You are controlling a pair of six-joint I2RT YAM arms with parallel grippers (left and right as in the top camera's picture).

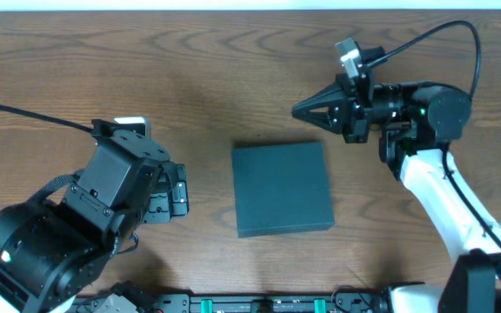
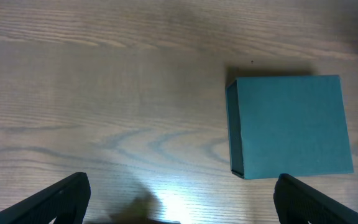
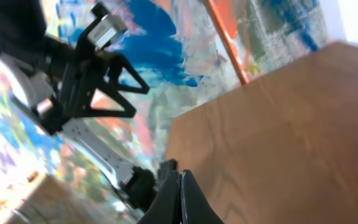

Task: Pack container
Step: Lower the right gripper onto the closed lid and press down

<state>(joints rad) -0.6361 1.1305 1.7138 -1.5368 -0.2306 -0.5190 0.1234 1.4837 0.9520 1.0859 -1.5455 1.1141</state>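
Container shut on the table (image 1: 190, 78), both arms apart from it.
The dark-teal container (image 1: 283, 189) lies flat mid-table, its lid seemingly down, though no seam shows clearly. The left gripper (image 2: 179, 205) sits to its left, fingers spread wide. The right gripper (image 1: 299, 110), fingers pressed together on nothing, points left beyond its far edge.

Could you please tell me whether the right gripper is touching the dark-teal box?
Apart. The overhead view shows a strip of bare table between the right gripper and the nearest edge of the box.
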